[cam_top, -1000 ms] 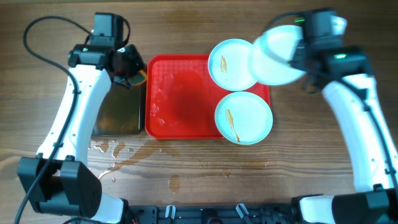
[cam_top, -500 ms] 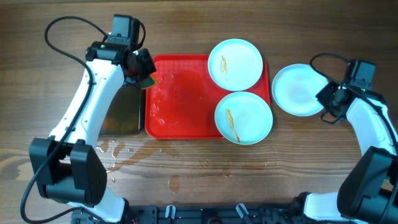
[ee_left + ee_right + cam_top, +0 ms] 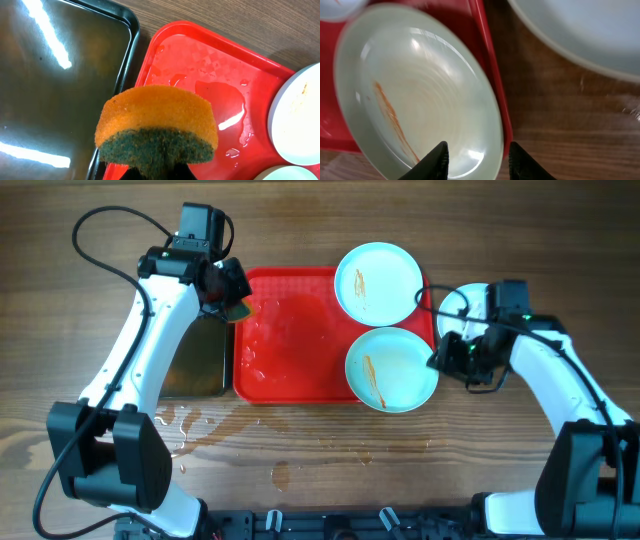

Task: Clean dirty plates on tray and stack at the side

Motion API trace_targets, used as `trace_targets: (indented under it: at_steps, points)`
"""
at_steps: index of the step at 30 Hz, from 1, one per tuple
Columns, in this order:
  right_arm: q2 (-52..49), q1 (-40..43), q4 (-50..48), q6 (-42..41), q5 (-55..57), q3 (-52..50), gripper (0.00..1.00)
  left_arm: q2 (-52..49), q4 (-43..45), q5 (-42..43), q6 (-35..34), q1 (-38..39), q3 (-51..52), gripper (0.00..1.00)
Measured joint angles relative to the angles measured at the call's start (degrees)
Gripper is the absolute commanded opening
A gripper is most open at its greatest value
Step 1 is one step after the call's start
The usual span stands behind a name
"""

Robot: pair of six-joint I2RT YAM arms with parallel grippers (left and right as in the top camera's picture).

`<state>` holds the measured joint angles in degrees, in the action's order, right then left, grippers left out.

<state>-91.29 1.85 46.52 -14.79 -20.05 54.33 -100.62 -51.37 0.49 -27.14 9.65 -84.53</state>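
The red tray (image 3: 290,330) holds two streaked plates: one at its far right corner (image 3: 377,283) and one at its near right corner (image 3: 391,369). A third plate (image 3: 458,308) lies on the table right of the tray, mostly under my right arm. My right gripper (image 3: 440,360) is open, its fingers straddling the right rim of the near plate (image 3: 415,100) and the tray's edge (image 3: 492,90). My left gripper (image 3: 226,295) is shut on an orange and green sponge (image 3: 157,130) above the tray's far left corner (image 3: 200,75).
A black tray (image 3: 192,355) lies left of the red tray; it also shows in the left wrist view (image 3: 55,85). Water is puddled on the red tray's left half (image 3: 255,345) and on the table in front of the black tray (image 3: 175,425).
My right gripper set the wiped plate on the table right of the tray, let go, and moved left to the near plate's rim. My left arm shifted slightly toward the tray, then held.
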Motion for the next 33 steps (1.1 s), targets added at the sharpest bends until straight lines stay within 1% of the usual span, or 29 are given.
trace_targets:
  at_steps: [2,3,6,7,9,13,18,20,22,25,26,28,29,31,32,33]
  points:
    - [0.0,-1.51,1.97,-0.81,2.43,-1.75,0.26,0.0,0.02,0.0,0.0,0.0,0.0,0.04]
    - [0.0,-1.49,3.06,-1.18,3.67,-1.95,0.24,0.0,0.02,0.0,0.0,0.0,0.0,0.04]
    - [0.0,-2.03,3.48,-1.62,4.87,-3.06,0.2,0.0,0.02,0.0,0.0,0.0,0.0,0.04]
    - [0.0,-2.78,3.43,-1.62,4.94,-3.69,0.11,0.0,0.02,0.0,0.0,0.0,0.0,0.04]
    - [0.0,-3.93,3.17,-1.86,5.09,-4.11,0.06,0.0,0.02,0.0,0.0,0.0,0.0,0.04]
    - [0.0,-7.52,1.68,-2.29,5.31,-4.17,0.04,0.0,0.04,0.0,0.0,0.0,0.0,0.04]
    - [0.0,-14.08,0.04,-5.62,5.29,-2.82,0.04,0.0,0.07,0.0,0.0,0.0,0.0,0.04]
    - [0.0,-17.81,-5.38,-8.55,5.35,0.66,0.04,0.0,0.11,0.0,0.0,0.0,0.0,0.04]
    - [0.0,-21.49,-13.03,-13.66,6.4,2.84,0.04,0.0,0.22,0.0,0.0,0.0,0.0,0.04]
    - [-0.39,-26.25,-18.03,-19.3,7.91,3.28,0.04,0.0,0.22,0.0,0.0,0.0,0.0,0.04]
    - [-1.84,-27.47,-18.14,-20.22,8.15,3.91,0.04,0.0,0.24,0.0,0.0,0.0,0.0,0.04]
    - [-8.96,-29.31,-16.61,-21.46,8.28,7.85,0.04,0.0,0.22,0.0,0.0,0.0,0.0,0.04]
    - [-11.87,-29.59,-13.97,-21.64,8.17,10.03,0.06,0.0,0.26,0.0,0.0,0.0,0.0,0.04]
    - [-18.29,-29.94,-11.93,-21.59,8.09,16.57,0.24,0.0,0.28,0.0,0.0,0.0,0.0,0.04]
    - [-19.91,-30.18,-11.8,-21.62,8.09,18.88,0.32,0.0,0.28,0.0,0.0,0.0,0.0,0.04]
    - [-21.7,-30.62,-12.41,-21.53,7.8,20.87,0.36,0.0,0.24,0.0,-0.02,0.0,0.0,0.04]
